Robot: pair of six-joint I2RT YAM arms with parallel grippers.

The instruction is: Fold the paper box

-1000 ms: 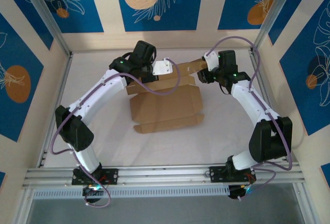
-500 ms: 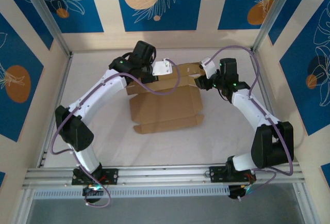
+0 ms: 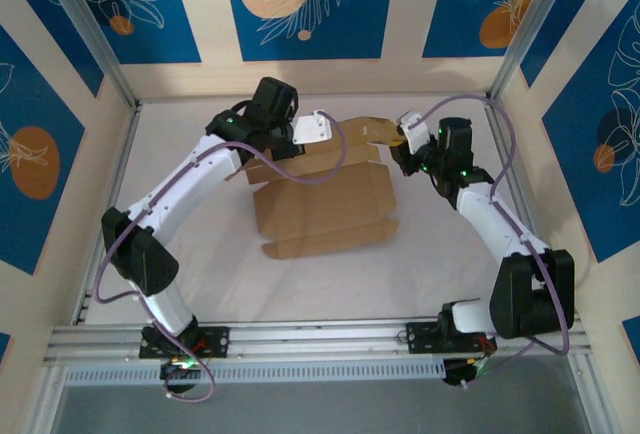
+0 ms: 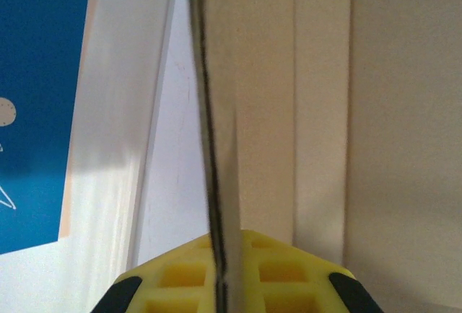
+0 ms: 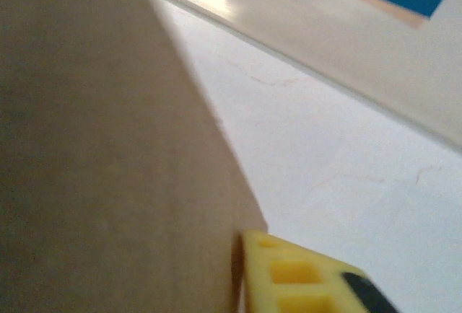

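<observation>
The paper box is a brown cardboard sheet lying partly folded mid-table, its back wall raised. My left gripper stands over the back left of it. In the left wrist view that gripper is shut on an upright cardboard panel, with a yellow finger on each side. My right gripper is at the back right corner, on a lifted side flap. In the right wrist view one yellow finger presses against the flap. The cardboard hides the other finger.
The white tabletop is ringed by metal frame posts and blue-patterned walls. A metal rail runs along the near edge by the arm bases. Purple cables loop over both arms.
My right gripper has closed onto the box's back right flap, and its arm has shifted a little to the right. The left arm has kept its grip and barely moved.
</observation>
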